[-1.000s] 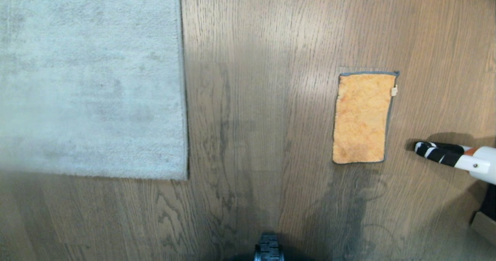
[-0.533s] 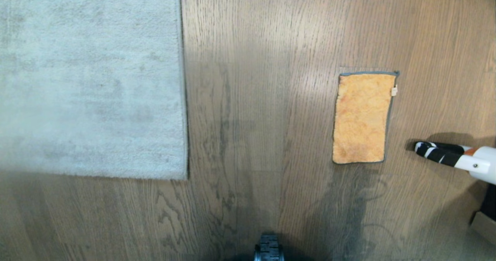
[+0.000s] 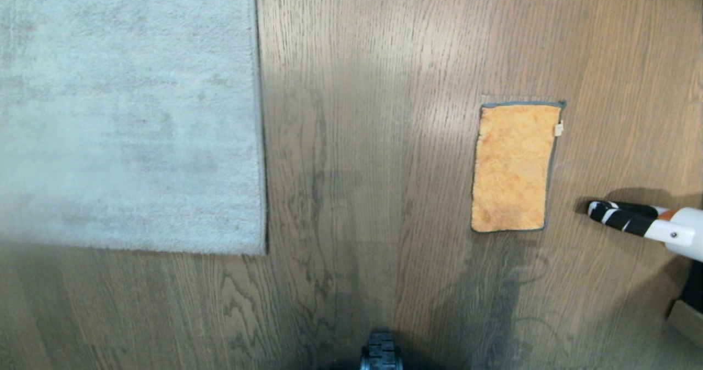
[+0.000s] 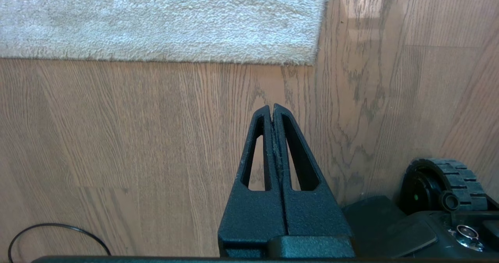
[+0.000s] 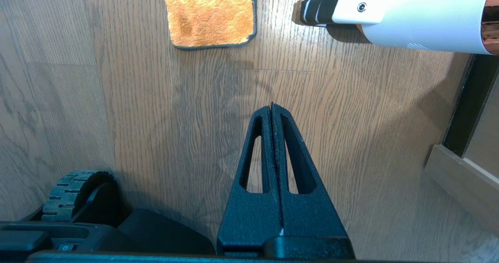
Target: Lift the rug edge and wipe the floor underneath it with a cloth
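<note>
The pale grey rug fills the head view's upper left; the rug edge [image 3: 262, 156] runs straight down to a square corner and lies flat on the brown plank floor [image 3: 373, 139]. The orange cloth [image 3: 513, 167] lies flat on the floor to the right, well apart from the rug. Neither gripper shows in the head view. In the left wrist view my left gripper [image 4: 271, 107] hangs shut and empty above bare floor, short of the rug edge [image 4: 304, 60]. My right gripper [image 5: 271, 106] is shut and empty too, over floor short of the cloth [image 5: 210, 13].
A white tube with a black-and-white striped tip [image 3: 620, 216] lies on the floor right of the cloth. A wooden skirting and dark gap [image 3: 686, 309] sit at the far right. My base's wheel [image 3: 380, 351] shows at the bottom. A thin black cable loop [image 4: 58, 235] lies near the left arm.
</note>
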`<state>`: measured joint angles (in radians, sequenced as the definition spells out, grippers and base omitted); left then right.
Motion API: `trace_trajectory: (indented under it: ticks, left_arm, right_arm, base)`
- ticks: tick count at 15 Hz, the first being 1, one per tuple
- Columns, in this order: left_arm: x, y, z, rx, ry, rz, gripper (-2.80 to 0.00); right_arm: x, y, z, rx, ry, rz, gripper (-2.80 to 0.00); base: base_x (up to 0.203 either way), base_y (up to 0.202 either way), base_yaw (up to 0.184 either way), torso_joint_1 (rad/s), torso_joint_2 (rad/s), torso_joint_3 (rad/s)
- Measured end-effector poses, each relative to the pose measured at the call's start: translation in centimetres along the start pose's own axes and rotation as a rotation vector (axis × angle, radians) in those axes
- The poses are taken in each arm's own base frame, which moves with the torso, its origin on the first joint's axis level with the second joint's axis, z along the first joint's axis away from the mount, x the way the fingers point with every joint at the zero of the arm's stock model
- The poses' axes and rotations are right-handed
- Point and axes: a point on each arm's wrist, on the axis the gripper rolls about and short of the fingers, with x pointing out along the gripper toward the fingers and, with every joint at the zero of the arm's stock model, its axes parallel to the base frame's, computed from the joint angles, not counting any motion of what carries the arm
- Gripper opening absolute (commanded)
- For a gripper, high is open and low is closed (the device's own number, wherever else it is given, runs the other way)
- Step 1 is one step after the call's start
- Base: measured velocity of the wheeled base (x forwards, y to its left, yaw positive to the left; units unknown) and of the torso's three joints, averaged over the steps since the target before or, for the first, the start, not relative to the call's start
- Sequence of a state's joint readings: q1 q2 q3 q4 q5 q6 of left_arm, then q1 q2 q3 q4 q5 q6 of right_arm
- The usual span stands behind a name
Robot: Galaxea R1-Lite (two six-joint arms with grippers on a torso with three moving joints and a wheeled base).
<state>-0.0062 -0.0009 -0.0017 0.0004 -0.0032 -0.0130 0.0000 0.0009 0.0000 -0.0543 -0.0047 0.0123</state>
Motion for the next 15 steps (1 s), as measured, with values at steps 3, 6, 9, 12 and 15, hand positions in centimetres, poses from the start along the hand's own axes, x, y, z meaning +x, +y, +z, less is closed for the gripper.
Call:
trace_trajectory:
  ticks: [3,6,9,12,15]
  left_arm:
    - [0.0,0.0,0.0,0.0,0.0,0.0,-2.8]
    - [0.0,0.0,-0.01,-0.004,0.001,0.002,-2.8]
    - [-0.01,0.01,0.0,-0.025,0.002,0.004,-2.8]
    - [-0.04,0.02,-0.02,-0.028,0.01,0.008,-2.8]
    - [0.06,0.02,0.04,-0.027,0.032,0.008,-2.8]
  right_arm:
    - [0.0,0.0,0.0,0.0,0.0,0.0,-2.8]
    - [0.0,0.0,0.0,0.0,0.0,0.0,-2.8]
    - [0.0,0.0,0.0,0.0,0.0,0.0,-2.8]
    - [0.0,0.0,0.0,0.0,0.0,0.0,-2.8]
    - [0.0,0.0,0.0,0.0,0.0,0.0,-2.8]
  base:
    - [0.0,0.0,0.0,0.0,0.0,0.0]
    - [0.0,0.0,0.0,0.0,0.0,0.0]
    - [0.0,0.0,0.0,0.0,0.0,0.0]
    - [0.0,0.0,0.0,0.0,0.0,0.0]
    - [0.0,0.0,0.0,0.0,0.0,0.0]
